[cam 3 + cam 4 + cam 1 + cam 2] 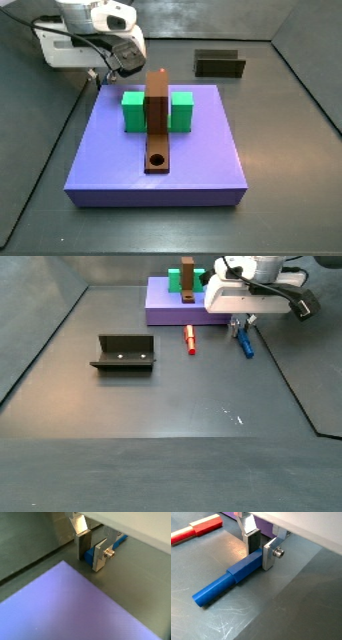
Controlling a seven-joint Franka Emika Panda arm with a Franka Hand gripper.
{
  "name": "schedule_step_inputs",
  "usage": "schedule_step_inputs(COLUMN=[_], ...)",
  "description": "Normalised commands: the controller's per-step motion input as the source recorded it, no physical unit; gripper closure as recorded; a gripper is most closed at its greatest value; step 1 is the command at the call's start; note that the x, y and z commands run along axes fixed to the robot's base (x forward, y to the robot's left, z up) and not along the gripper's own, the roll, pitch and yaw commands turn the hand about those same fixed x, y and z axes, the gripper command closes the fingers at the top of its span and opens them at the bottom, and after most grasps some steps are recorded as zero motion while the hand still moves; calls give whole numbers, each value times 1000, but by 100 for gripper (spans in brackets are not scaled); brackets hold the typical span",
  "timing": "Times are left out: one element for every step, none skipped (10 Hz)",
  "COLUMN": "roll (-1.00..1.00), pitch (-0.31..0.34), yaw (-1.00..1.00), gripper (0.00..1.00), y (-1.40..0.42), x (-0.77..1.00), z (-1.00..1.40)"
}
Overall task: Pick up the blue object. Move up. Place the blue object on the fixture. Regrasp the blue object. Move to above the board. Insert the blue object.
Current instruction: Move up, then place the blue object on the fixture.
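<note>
Blue object (228, 582) lies flat on the floor, one end clamped in the lowered pincer (260, 553).

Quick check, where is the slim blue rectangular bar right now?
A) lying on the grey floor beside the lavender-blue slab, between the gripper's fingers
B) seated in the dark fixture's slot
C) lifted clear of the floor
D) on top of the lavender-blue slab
A: in a wrist view the slim blue rectangular bar lies flat on the floor with the gripper straddling one end, beside the lavender-blue slab; the dark fixture sits apart.
</note>
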Motion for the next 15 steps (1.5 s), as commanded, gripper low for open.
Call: schedule_step_inputs(roll=[-2, -6, -28, -17, -449, -1000, -1000, -1000, -1000, -1000, -834, -766, -763, -734, -654], pitch=[6, 51, 39, 0, 180, -189, -231, -234, -243, -249, -14, 26, 23, 94, 180], yaw=[18, 23, 16, 0, -63, -349, -377, -377, -371, -371, -309, -269, -260, -231, -226], gripper=[100, 100, 100, 100, 100, 100, 100, 100, 100, 100, 100, 100, 100, 100, 100], y=[-13, -16, -19, 0, 340, 111, 131, 131, 131, 134, 143, 134, 137, 134, 106], x=[35, -1, 16, 9, 380, 731, 686, 683, 683, 686, 797, 771, 771, 783, 809], z=[801, 627, 268, 0, 297, 480, 486, 486, 486, 480, 140, 100, 100, 60, 20])
